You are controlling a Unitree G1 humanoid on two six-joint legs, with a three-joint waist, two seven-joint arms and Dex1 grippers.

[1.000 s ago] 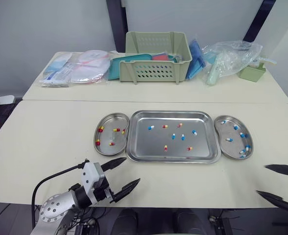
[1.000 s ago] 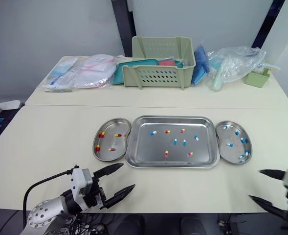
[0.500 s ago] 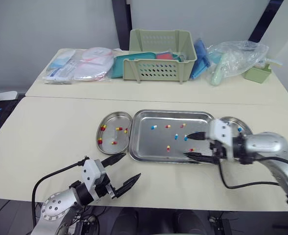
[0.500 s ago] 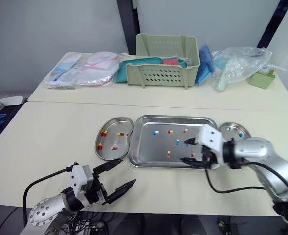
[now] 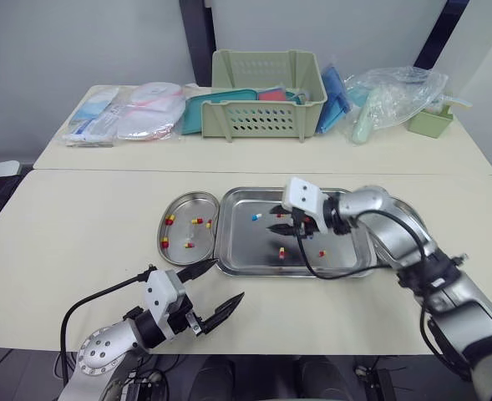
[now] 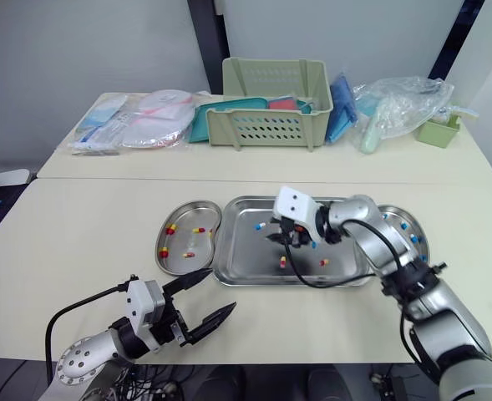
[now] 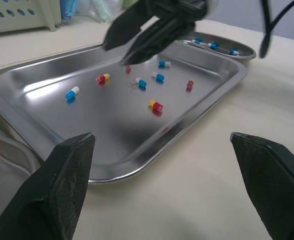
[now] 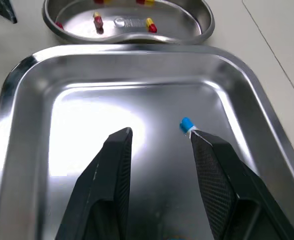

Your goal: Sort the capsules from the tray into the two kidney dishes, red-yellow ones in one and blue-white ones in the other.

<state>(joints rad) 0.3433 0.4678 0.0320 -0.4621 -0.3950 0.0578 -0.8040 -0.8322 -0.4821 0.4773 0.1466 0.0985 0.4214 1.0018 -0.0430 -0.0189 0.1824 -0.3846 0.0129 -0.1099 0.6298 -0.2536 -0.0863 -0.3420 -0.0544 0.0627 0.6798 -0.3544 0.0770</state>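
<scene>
Steel tray, head views: where is it? (Supervisor)

Centre of the near worktop, with a kidney dish at each end. On the robot's left, the left kidney dish holds red-yellow capsules. The right kidney dish, partly behind the right arm, holds blue-white ones. Mixed capsules lie loose in the tray. (Inspector)

And the tools? (Supervisor)

The right tool is low over the tray's middle, fingers parted, nothing held. The left tool hovers over the worktop's near edge, short of the tray, released and empty. (Inspector)

Left wrist view? (Supervisor)

The left tool's fingers are spread wide, with the tray beyond them. The right tool's black fingers point down among the loose capsules. Whether they touch any capsule cannot be told. (Inspector)

Right wrist view? (Supervisor)

The right tool is open over bare tray floor. A blue-white capsule sits just beside one fingertip; whether they touch cannot be told. The gap between the fingers is bare. The left kidney dish lies beyond the tray rim. (Inspector)
</scene>
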